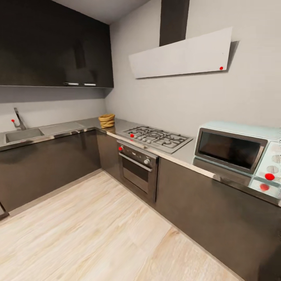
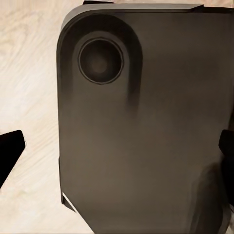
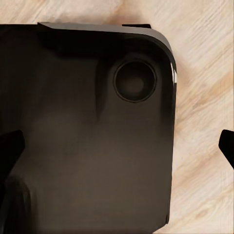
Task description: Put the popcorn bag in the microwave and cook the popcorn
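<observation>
In the head view the mustard-yellow popcorn bag (image 1: 106, 120) stands on the grey steel countertop (image 1: 183, 156) in the far corner, left of the hob. The popcorn is hidden from here. The mint-blue microwave (image 1: 234, 150) sits on the same countertop at the right with its dark glass door closed. My left gripper (image 2: 117, 151) is open over the robot's dark base (image 2: 146, 126), with nothing between its fingers (image 2: 9, 152). My right gripper (image 3: 117, 146) is also open and holds nothing, above the same base (image 3: 87, 131).
A gas hob (image 1: 158, 137) and a dark oven (image 1: 138, 166) lie between bag and microwave. A sink (image 1: 23, 134) with a tap is at the left. A white hood (image 1: 183, 54) hangs above. Light wood floor (image 1: 89, 230) spreads in front of the cabinets.
</observation>
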Robot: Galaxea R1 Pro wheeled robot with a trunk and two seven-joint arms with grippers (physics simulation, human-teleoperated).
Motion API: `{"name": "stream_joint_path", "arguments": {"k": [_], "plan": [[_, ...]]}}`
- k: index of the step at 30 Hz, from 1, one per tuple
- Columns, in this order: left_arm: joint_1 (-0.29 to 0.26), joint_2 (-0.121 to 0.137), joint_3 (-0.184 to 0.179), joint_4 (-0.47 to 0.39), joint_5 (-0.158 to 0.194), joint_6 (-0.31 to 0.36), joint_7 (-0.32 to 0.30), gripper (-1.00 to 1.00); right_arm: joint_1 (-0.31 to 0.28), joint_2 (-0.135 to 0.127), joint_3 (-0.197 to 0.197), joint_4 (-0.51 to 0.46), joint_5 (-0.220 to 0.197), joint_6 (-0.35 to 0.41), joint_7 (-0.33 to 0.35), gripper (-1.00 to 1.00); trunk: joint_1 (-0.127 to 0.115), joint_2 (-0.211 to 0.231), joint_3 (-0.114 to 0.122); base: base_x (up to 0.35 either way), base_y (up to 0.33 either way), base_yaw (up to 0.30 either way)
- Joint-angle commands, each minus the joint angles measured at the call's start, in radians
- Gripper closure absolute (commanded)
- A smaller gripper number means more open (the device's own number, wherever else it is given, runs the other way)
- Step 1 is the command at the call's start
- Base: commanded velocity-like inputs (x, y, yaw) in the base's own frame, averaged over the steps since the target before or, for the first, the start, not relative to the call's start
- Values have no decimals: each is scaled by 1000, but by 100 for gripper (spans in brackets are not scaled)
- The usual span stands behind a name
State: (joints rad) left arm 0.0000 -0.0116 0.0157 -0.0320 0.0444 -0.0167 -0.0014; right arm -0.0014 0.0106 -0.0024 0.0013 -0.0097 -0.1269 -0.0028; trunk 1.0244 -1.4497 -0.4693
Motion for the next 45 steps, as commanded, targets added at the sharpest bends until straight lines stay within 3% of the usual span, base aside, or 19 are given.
{"name": "stream_joint_path", "arguments": {"k": [1,32,45], "plan": [[0,0,1,0,5,-2,0,-100,0,0,-1,0,-1,-3,0,-100,1,0,-1,306,128,-295],[0,1,1,0,5,-2,0,-100,0,0,-1,0,-3,-3,0,-100,1,0,-1,305,109,-295],[0,1,1,0,5,-2,1,-100,0,0,-1,0,-3,-3,0,-100,1,0,-1,23,5,-295]]}}
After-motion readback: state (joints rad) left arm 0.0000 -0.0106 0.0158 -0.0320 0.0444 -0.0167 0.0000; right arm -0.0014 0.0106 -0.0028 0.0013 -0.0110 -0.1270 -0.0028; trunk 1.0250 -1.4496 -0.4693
